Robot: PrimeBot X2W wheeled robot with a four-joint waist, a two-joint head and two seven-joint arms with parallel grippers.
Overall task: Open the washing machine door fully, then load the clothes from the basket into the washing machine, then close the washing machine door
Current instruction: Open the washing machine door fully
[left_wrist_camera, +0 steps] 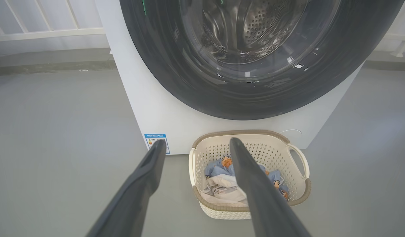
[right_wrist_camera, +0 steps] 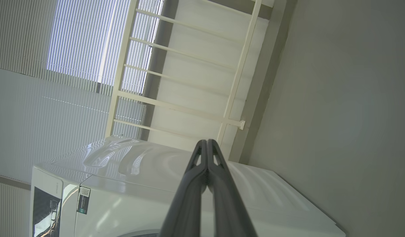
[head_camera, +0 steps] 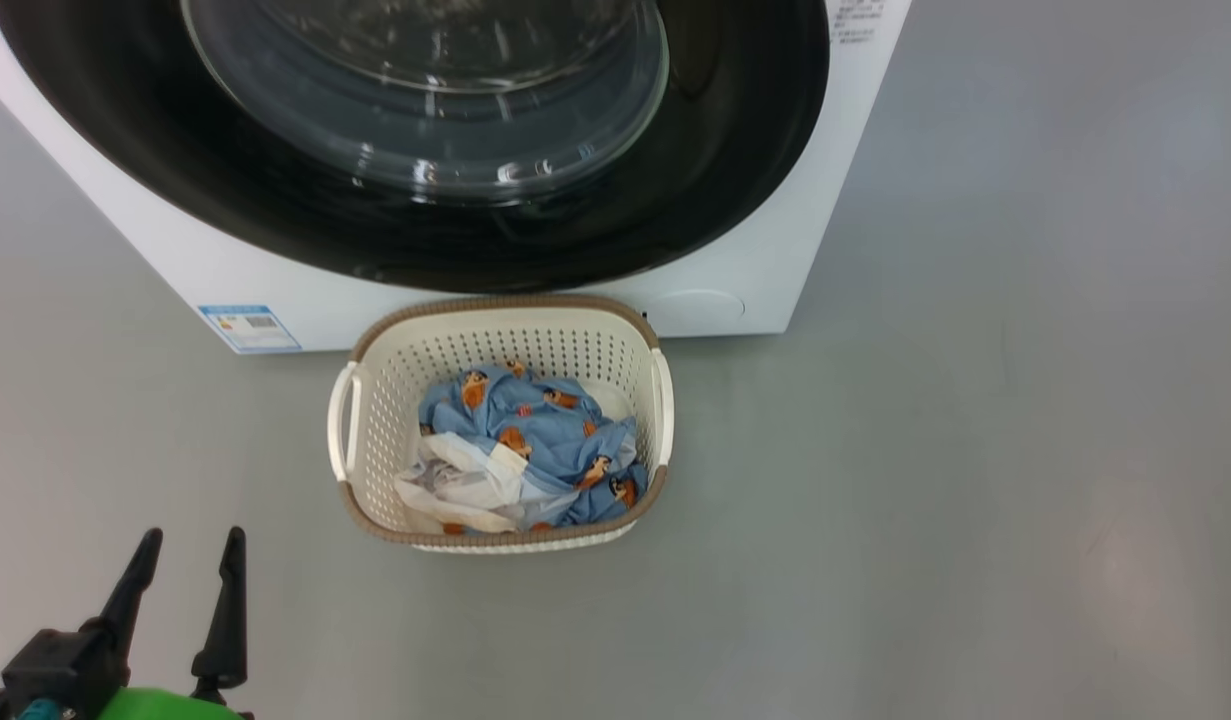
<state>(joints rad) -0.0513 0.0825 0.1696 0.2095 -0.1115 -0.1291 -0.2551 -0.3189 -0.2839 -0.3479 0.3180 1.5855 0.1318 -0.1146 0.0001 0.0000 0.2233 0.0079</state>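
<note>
Large round glossy black washing machine door (head_camera: pixel 225 180), clear glass bowl at centre, sits closed on big white front-loading washing machine (head_camera: pixel 735 270). Small cream perforated plastic basket (head_camera: pixel 505 301), brown woven-look rim, stands on grey floor (head_camera: pixel 975 500) just beside machine's base, directly below door. Light blue printed clothes (head_camera: pixel 545 430), white-grey piece among them, lie heaped inside. Empty left gripper (head_camera: pixel 194 538), dark fingers spread, hangs low, well apart from basket. Empty right gripper (right_wrist_camera: pixel 206 142), fingers pressed together, points past machine's top. Risks: handle possibly dark recess at door's right edge, unconfirmed, so misjudged grab may slip off gloss; low reach may nudge light basket; loosely pinched cloth may drop short of drum.
</note>
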